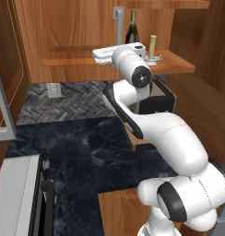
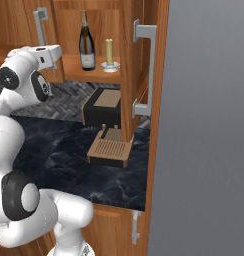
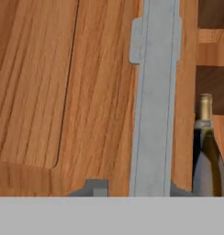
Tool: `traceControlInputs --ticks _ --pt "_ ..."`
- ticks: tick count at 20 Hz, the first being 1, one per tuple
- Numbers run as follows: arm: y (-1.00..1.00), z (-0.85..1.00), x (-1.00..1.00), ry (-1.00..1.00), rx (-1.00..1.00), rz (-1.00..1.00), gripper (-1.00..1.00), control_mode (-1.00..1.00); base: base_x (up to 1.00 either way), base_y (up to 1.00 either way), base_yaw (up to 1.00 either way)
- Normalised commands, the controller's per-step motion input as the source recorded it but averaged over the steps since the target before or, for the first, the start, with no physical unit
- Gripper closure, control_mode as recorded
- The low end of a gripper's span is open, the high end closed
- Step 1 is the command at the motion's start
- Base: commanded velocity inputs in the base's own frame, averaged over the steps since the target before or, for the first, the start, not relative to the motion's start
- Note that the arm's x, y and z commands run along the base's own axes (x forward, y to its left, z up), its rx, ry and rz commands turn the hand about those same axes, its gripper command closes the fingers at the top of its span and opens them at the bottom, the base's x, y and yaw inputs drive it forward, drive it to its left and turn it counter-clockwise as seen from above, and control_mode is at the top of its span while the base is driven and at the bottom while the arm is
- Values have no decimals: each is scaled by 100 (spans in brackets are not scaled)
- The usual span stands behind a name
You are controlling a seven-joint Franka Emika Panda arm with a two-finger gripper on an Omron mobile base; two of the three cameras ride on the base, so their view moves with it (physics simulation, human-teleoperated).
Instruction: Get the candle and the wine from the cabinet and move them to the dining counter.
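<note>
The wine (image 2: pixel 86 42), a dark bottle with a pale label, stands on the shelf of the brown wooden cabinet (image 2: pixel 79 72). The candle (image 2: pixel 109 52), a pale stick on a small glassy dish, stands just right of it. From the left base view, the wine (image 1: pixel 132 28) and candle (image 1: pixel 152 46) show behind my arm. My gripper (image 3: pixel 137 190) is open around the grey vertical bar handle (image 3: pixel 155 105) of the cabinet's left door, one dark fingertip on each side of the bar. The wine (image 3: pixel 206 156) shows to the right past that door's edge. The dining counter is out of view.
The cabinet's right door (image 2: pixel 126 75) stands open, edge-on. Below the cabinet is a dark marble worktop (image 2: pixel 54 150) backed by herringbone tiles, carrying a black and tan coffee machine with a slatted drip tray. A tall grey panel (image 2: pixel 204 125) stands to the right.
</note>
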Motion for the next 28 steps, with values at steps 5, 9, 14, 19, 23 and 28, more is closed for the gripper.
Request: traceControlInputs --ticks 5,9,14,19,23,28 --pt "95 -1 -65 0 -8 0 100 -100 0 0 0" --pt "93 0 -61 0 -6 0 100 -100 0 0 0" --pt "81 -1 -66 0 -4 1 100 -100 0 0 0" --pt "69 -8 -80 0 -1 1 100 -100 0 0 0" --pt "76 -7 -87 0 0 0 100 -100 0 0 0" --pt "83 -11 -84 3 0 0 -100 -100 0 0 0"
